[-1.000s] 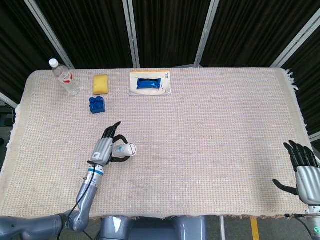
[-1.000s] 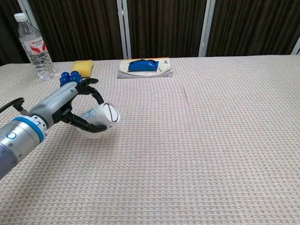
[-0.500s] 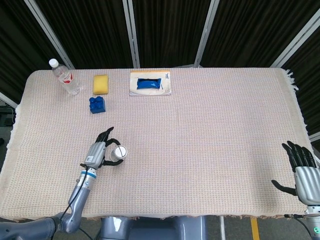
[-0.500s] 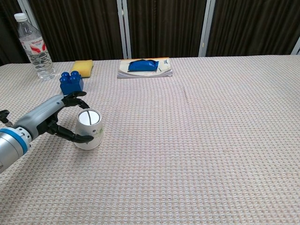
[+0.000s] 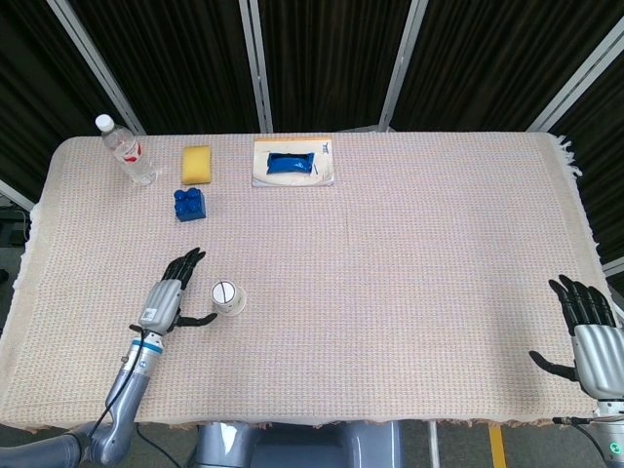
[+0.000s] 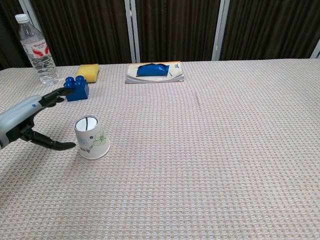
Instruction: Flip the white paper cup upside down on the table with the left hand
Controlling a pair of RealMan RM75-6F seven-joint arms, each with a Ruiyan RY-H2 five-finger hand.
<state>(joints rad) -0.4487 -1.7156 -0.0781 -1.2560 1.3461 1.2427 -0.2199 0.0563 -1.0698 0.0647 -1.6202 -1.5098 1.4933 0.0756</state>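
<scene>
White paper cup [image 6: 91,137] with a green flower print stands upside down, beside the spread, empty left hand [image 6: 31,119]; bare cloth to its right.

The white paper cup [image 6: 91,138] is seen standing upside down on the bench [image 6: 210,150], with the left hand [image 6: 31,120] spread just beside it.

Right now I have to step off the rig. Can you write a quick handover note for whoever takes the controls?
Left hand: open, holding nothing, just left of the cup, apart from it.
Right hand: open, idle at the table's near right edge.
Cup: upside down on the table, base up, standing free.
Done: the flip and release.
Left: probably only pulling the left hand clear.
</scene>
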